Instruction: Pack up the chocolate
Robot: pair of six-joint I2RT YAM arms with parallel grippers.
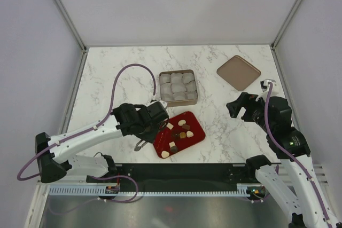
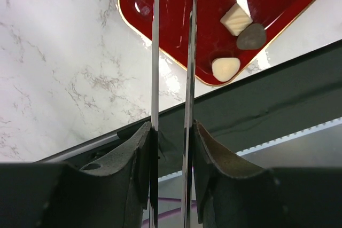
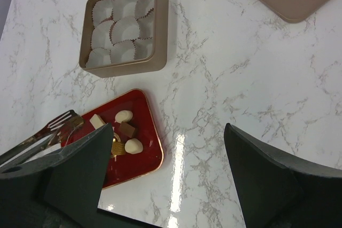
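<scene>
Several small chocolates, cream (image 1: 165, 155), brown (image 1: 186, 128) and dark, lie on a red tray (image 1: 196, 132) near the table's front edge. My left gripper (image 1: 152, 126) is at the tray's left edge, shut on metal tongs (image 1: 140, 144). In the left wrist view the tongs' blades (image 2: 155, 52) run from between my fingers (image 2: 172, 126) over the tray (image 2: 214, 41), left of a cream square (image 2: 235, 18), a dark round piece (image 2: 251, 36) and a cream heart (image 2: 225, 68). My right gripper (image 1: 238, 108) is open and empty above the table, right of the tray (image 3: 144, 126).
A tan square box (image 1: 179, 102) lined with white paper cups stands just behind the tray; it also shows in the right wrist view (image 3: 160, 25). Its lid (image 1: 239, 72) lies at the back right. A black rail runs along the table's front edge (image 2: 278, 94).
</scene>
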